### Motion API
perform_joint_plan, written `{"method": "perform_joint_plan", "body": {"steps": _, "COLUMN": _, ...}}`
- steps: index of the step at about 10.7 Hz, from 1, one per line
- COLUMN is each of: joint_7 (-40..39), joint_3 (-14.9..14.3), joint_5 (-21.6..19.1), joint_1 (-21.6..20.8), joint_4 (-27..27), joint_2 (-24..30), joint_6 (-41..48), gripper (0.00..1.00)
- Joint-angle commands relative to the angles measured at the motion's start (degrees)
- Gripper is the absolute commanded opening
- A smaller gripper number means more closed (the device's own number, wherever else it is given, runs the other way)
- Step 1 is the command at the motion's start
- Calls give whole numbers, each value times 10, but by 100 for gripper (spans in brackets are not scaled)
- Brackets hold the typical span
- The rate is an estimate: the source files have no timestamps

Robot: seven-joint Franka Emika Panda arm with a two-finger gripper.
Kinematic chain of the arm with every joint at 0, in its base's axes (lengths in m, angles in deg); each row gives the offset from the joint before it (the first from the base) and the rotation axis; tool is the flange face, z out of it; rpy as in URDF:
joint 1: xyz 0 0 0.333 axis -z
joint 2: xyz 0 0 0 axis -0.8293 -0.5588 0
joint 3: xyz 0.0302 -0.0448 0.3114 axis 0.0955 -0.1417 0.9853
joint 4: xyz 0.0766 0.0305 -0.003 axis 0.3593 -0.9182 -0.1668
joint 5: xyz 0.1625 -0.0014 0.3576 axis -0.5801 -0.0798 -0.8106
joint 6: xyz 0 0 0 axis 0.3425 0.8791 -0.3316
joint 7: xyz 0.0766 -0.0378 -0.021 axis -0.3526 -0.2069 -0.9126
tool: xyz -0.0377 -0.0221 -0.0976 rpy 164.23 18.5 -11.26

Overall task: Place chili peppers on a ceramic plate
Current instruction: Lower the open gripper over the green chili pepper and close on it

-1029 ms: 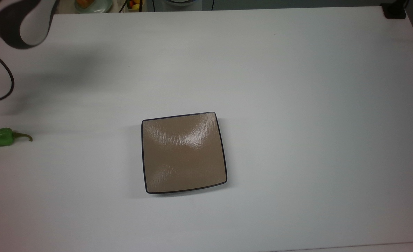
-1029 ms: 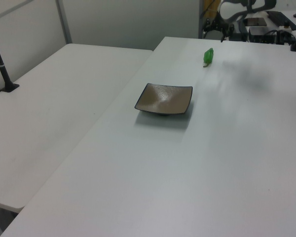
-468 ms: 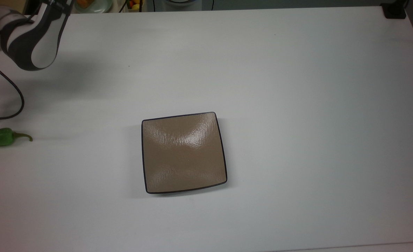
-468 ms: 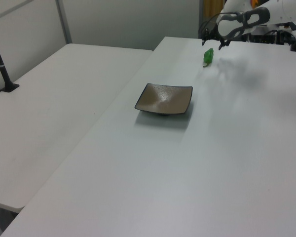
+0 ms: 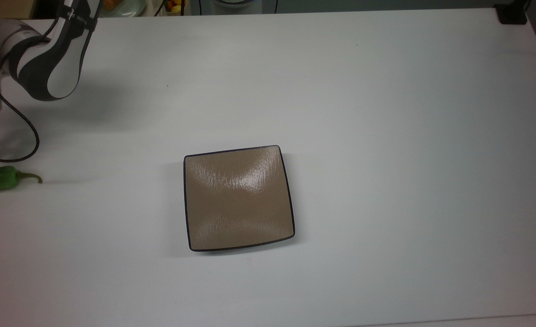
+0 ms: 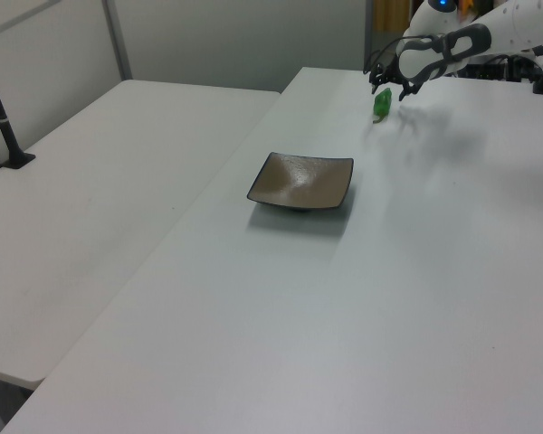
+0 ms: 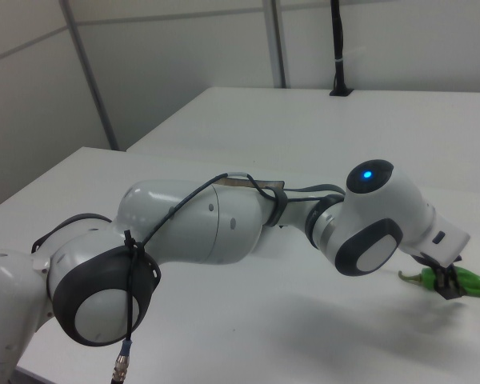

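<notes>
Pepper position: the pepper [image 5: 2, 178] lies on the table [image 5: 386, 136] at the far left edge of the top view; near the top centre of the left view [image 6: 382, 103]; at the lower right of the right view [image 7: 464, 282].
Plate position: the plate [image 5: 238, 198] sits at centre frame in the top view, bare, well apart from the pepper.
Gripper position: the gripper [image 6: 390, 85] hangs just above the pepper; in the right view [image 7: 448, 280] its fingers reach down at the pepper's stem end.
Jaw state: apart, straddling the pepper in the left view; not clamped on it, as far as can be judged.
Done: approach to the pepper only.
Left: grasp, lift, carry to the plate, release.
</notes>
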Motion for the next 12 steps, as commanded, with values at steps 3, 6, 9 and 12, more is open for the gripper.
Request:
{"method": "perform_joint_plan", "body": {"steps": 3, "joint_7": -22, "joint_3": -6, "joint_5": 0, "joint_1": -4, "joint_4": -6, "joint_2": 0, "joint_6": -13, "gripper": 45}}
{"method": "perform_joint_plan", "body": {"steps": 6, "joint_7": -24, "joint_3": -6, "joint_5": 0, "joint_1": -4, "joint_4": -6, "joint_2": 0, "joint_6": -12, "gripper": 23}}
{"method": "perform_joint_plan", "body": {"steps": 9, "joint_7": -31, "joint_3": -5, "joint_5": -2, "joint_1": -3, "joint_4": -7, "joint_2": 0, "joint_6": -12, "gripper": 5}}
{"method": "perform_joint_plan", "body": {"steps": 12, "joint_7": -31, "joint_3": -4, "joint_5": -2, "joint_1": -3, "joint_4": -11, "joint_2": 5, "joint_6": -9, "gripper": 5}}
